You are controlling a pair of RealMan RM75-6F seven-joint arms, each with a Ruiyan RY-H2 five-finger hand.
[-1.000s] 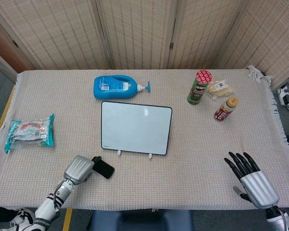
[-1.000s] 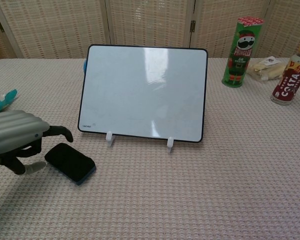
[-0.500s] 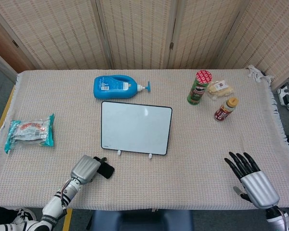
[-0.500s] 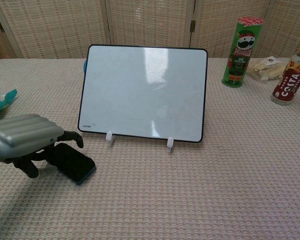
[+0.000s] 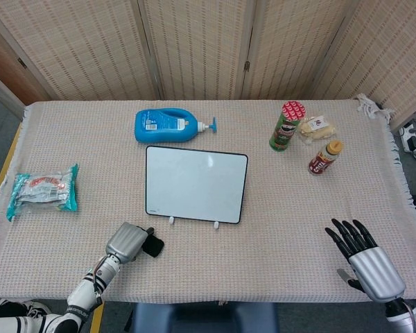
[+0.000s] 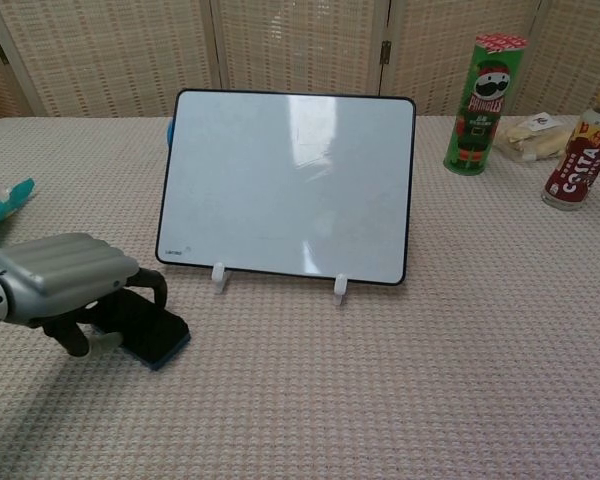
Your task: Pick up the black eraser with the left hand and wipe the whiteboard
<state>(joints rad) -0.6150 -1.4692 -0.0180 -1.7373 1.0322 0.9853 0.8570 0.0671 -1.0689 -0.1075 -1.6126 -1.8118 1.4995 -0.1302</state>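
Fingers of your left hand (image 6: 65, 280) are curling over the black eraser (image 6: 145, 325), grip unconfirmed, whiteboard (image 6: 288, 185) propped for wiping.

Both hands wear a ribbed, silver-grey shell over the back: the left hand (image 5: 127, 242) and the right hand (image 5: 366, 262) alike. Black fingers (image 5: 345, 236) sprout from it (slim, glossy). The left forearm (image 5: 90, 284) is banded white and black.
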